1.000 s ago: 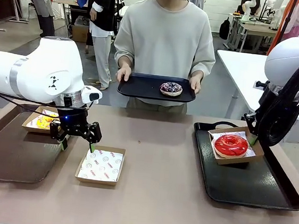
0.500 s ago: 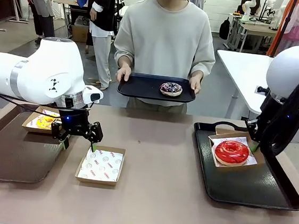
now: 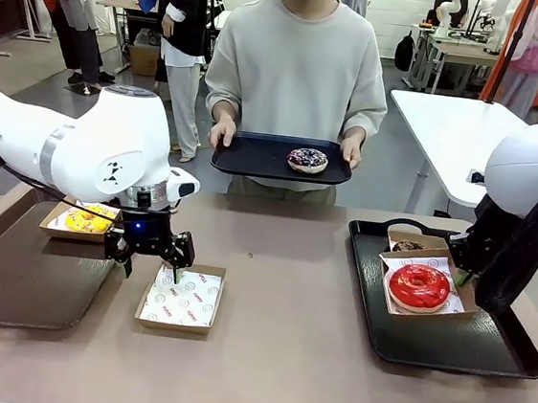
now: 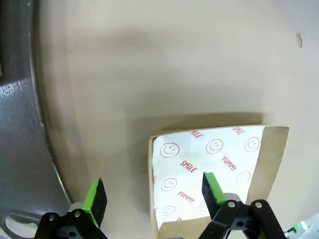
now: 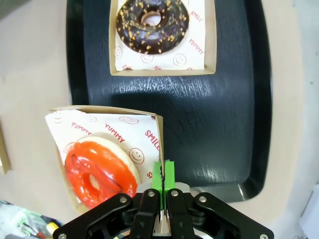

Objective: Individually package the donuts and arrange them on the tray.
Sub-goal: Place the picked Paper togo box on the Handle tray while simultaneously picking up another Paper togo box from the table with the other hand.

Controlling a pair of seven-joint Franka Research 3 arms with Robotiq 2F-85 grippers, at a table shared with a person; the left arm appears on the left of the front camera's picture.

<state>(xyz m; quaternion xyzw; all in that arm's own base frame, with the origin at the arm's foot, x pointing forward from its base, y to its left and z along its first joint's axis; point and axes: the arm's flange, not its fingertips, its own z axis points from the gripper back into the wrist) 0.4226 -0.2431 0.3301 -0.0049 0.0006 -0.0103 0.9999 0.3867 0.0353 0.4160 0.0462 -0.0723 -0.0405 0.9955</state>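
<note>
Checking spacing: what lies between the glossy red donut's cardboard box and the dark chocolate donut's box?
Only bare black tray separates the red donut's box from the chocolate donut's box, shown in the right wrist view.

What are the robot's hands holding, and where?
The right hand pinches the side wall of the box holding the red donut. The left hand is open, holding nothing.

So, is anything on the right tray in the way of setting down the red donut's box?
Nothing visible. The right gripper holds the red donut's box by its wall; the chocolate donut's box sits at the far end of the tray, and the near part is bare.
</note>
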